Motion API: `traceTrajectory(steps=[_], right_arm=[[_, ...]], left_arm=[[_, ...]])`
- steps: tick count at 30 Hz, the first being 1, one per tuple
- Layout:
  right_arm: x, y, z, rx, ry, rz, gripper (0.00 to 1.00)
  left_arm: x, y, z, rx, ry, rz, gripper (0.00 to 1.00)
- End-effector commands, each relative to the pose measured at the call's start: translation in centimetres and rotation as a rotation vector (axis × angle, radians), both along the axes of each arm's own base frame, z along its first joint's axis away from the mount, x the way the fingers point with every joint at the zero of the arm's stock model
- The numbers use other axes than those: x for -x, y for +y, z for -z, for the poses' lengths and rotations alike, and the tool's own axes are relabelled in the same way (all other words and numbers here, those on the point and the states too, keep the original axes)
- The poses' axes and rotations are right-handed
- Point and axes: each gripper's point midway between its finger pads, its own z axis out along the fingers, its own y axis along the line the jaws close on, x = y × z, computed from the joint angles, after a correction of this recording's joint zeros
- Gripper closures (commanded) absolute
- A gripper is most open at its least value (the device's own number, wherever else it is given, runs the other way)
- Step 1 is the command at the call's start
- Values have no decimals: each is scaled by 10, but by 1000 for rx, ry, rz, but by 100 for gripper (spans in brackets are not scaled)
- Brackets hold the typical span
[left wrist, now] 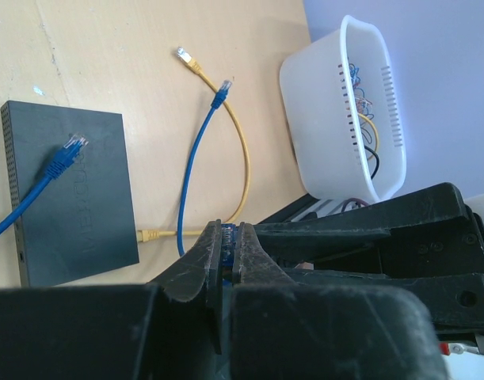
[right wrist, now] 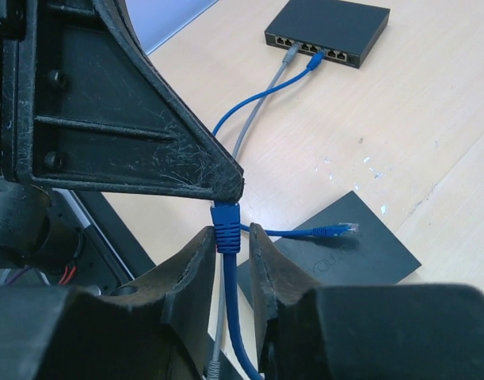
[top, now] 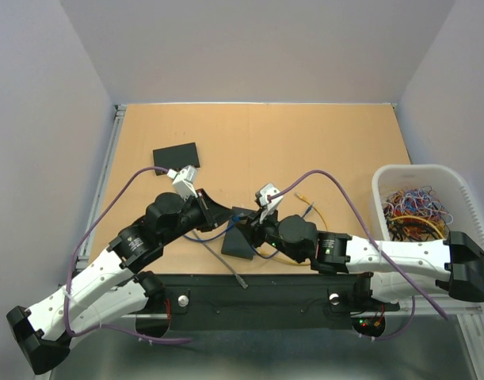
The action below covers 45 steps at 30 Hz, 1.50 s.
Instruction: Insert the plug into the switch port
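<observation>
About to pinch the blue cable [right wrist: 226, 218] at its boot, the right gripper [right wrist: 230, 233] is closing on it. The left gripper [left wrist: 230, 229], almost shut, nips the same end, hiding its plug. That plug is not inserted yet; the nearest switch [right wrist: 360, 265] lies just beside on the worktop [right wrist: 432, 142].

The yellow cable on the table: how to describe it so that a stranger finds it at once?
Start at the white basket of wires on the table's right side. On the bare wood between it and the nearer dark switch lie two cables. The yellow cable is the one curving nearer the basket; its neighbour is a blue cable.
</observation>
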Motion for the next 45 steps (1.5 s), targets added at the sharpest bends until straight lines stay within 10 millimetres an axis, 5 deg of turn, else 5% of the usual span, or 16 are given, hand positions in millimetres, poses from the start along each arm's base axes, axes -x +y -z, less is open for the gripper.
traceTrajectory(steps=[1, 14, 26, 32, 36, 42, 45], right_arm=[[-2, 5, -18, -74, -16, 14, 72], [1, 2, -14, -103, -8, 4, 99], [-5, -21, 5, -52, 1, 76, 100], [-12, -46, 15, 16, 13, 167, 99], [-25, -68, 33, 108, 47, 284, 100], [-56, -112, 88, 240, 188, 462, 99], [-59, -117, 106, 265, 231, 477, 100]], left_arm=[[-3, -3, -24, 55, -55, 2, 100], [0, -3, -29, 76, -90, 19, 98], [-4, -3, -22, 44, -114, 21, 51], [-12, 3, -21, 10, -130, -24, 39], [-23, 9, -11, -44, -141, -77, 39], [-41, 15, 11, -126, -158, -139, 38], [-50, 14, 24, -155, -159, -151, 38]])
